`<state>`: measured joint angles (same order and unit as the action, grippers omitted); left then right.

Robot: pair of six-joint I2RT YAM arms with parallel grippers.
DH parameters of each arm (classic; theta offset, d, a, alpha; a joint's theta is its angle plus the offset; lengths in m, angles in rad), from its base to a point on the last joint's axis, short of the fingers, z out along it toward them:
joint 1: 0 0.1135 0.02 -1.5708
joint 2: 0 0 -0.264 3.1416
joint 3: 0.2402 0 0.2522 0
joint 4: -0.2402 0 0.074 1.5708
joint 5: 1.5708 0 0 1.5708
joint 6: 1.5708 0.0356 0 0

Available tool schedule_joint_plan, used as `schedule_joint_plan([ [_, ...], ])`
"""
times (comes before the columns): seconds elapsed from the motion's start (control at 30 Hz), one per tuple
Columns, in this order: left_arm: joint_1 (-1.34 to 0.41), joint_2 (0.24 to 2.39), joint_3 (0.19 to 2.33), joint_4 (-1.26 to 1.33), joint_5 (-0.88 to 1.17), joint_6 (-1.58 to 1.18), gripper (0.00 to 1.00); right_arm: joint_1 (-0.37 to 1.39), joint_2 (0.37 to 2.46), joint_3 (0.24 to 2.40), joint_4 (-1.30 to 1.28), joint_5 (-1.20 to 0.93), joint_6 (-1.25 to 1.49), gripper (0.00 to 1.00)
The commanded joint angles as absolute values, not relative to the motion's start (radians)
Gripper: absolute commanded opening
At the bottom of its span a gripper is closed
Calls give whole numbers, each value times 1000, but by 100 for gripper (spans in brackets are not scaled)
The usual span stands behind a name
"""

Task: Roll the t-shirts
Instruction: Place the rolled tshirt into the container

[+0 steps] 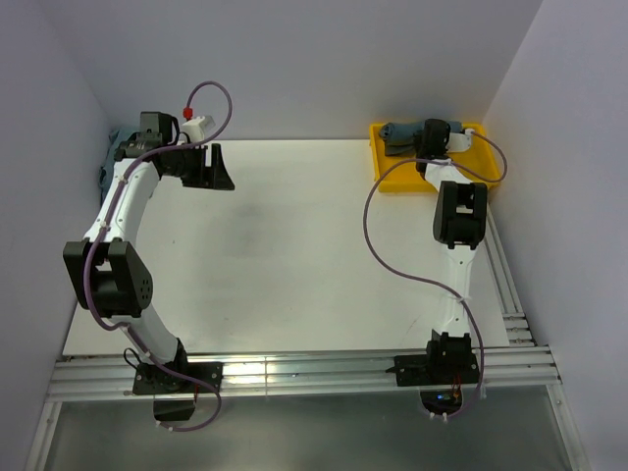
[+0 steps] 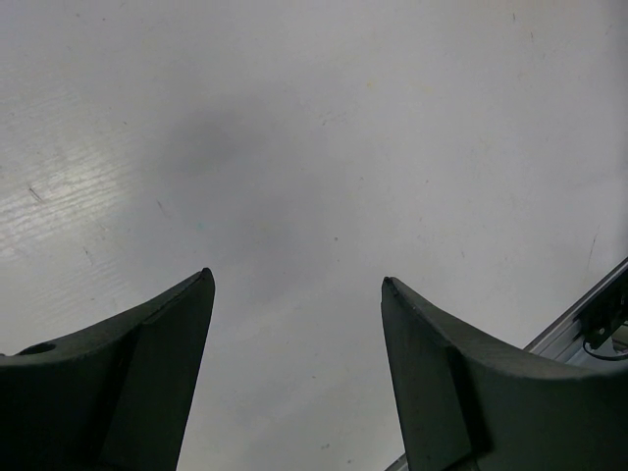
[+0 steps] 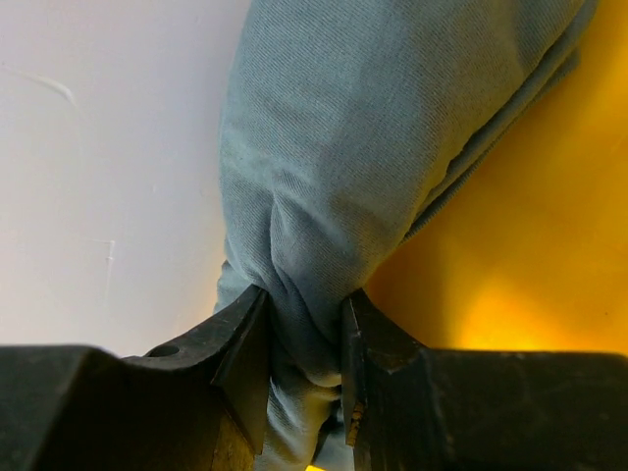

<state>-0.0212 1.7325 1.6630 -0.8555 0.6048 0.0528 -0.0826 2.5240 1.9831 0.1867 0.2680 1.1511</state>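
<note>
on the white table (image 1: 294, 255), far right corner, the yellow tray (image 1: 397, 179) holds the bundled slate-blue t-shirt (image 3: 343, 147), right gripper (image 3: 304, 302) pinching a fold of it, left gripper (image 2: 297, 285) wide open and empty, and the cotton looks soft, light, floppy, so I'd grab thick bunched folds

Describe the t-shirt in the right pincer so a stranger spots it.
Find the yellow tray at the far right corner of the table. The bundled slate-blue t-shirt lies in it, pinched by the right pincer; the other blue cloth, far left, has neither tray nor pincer.
</note>
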Motion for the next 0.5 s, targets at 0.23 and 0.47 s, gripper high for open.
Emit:
schedule_joint_plan([
  [0.23,-32,1743,1717,-861,624,78,73,-110,2499,1976,224,222,1201,55],
  [0.47,-32,1747,1726,-870,634,78,73,-115,2477,1977,172,186,1239,65],
])
